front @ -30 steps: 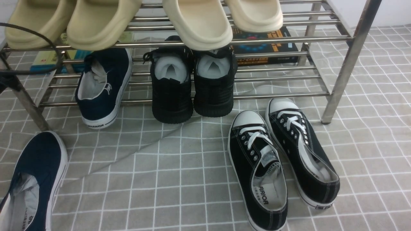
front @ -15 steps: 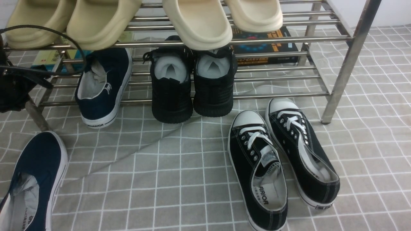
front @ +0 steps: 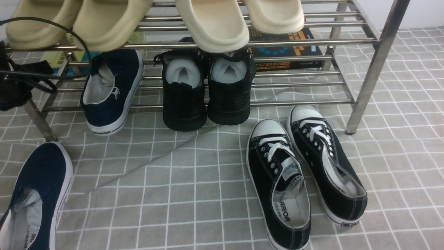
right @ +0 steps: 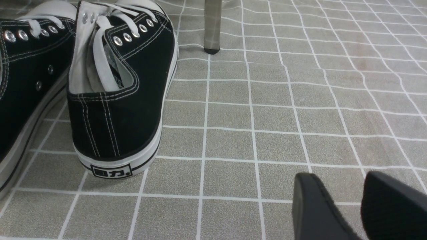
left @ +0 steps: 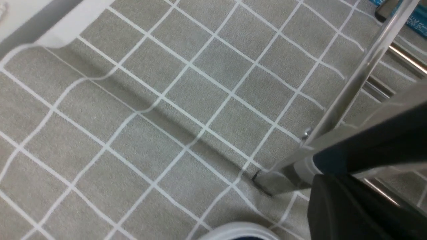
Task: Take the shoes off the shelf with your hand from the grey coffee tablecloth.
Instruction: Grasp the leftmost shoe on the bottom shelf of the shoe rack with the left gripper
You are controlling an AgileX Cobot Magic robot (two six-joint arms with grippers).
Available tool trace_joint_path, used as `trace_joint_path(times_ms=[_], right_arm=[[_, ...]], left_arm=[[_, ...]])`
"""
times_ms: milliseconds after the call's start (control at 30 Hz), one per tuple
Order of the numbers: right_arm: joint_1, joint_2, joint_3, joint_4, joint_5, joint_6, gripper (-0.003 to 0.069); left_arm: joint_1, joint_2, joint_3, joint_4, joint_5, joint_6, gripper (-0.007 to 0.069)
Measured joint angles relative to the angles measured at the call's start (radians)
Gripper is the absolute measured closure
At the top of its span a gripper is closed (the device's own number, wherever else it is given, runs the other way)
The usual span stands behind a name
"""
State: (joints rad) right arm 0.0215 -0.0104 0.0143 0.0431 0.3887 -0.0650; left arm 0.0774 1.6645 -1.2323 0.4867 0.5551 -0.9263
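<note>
One navy slip-on (front: pixel 111 90) is being carried on the lower tier of the shelf (front: pixel 378 59), heel overhanging the front tube. The other navy slip-on (front: pixel 38 194) is lying on the grey checked cloth (front: pixel 194 180), front left. The left gripper (front: pixel 14 88) is being held beside the shelf's left leg, jaws together; whether anything is being clamped cannot be told. The right gripper (right: pixel 338 186) is being held low over the cloth, jaws apart, near the black lace-up sneakers (right: pixel 123 100).
</note>
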Motion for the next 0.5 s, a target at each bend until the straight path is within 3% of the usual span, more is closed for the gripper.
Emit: trace_joint_path(times_ms=[133, 267, 367, 433, 467, 500], right_arm=[[0.000, 0.000, 0.000, 0.000, 0.000, 0.000, 0.0420], [0.000, 0.000, 0.000, 0.000, 0.000, 0.000, 0.0420], [0.000, 0.000, 0.000, 0.000, 0.000, 0.000, 0.0420], [0.000, 0.000, 0.000, 0.000, 0.000, 0.000, 0.0420], [0.000, 0.000, 0.000, 0.000, 0.000, 0.000, 0.0420], [0.000, 0.000, 0.000, 0.000, 0.000, 0.000, 0.0420]], left_arm=[[-0.015, -0.067, 0.000, -0.040, 0.099, 0.023, 0.0613], [-0.080, -0.134, -0.005, -0.117, 0.221, 0.120, 0.0578], [-0.144, -0.139, -0.006, -0.200, 0.249, 0.160, 0.0513], [-0.182, -0.123, -0.006, -0.290, 0.243, 0.166, 0.0417], [-0.183, -0.122, -0.006, -0.296, 0.242, 0.166, 0.0417], [-0.185, -0.110, -0.006, -0.338, 0.229, 0.148, 0.0347]])
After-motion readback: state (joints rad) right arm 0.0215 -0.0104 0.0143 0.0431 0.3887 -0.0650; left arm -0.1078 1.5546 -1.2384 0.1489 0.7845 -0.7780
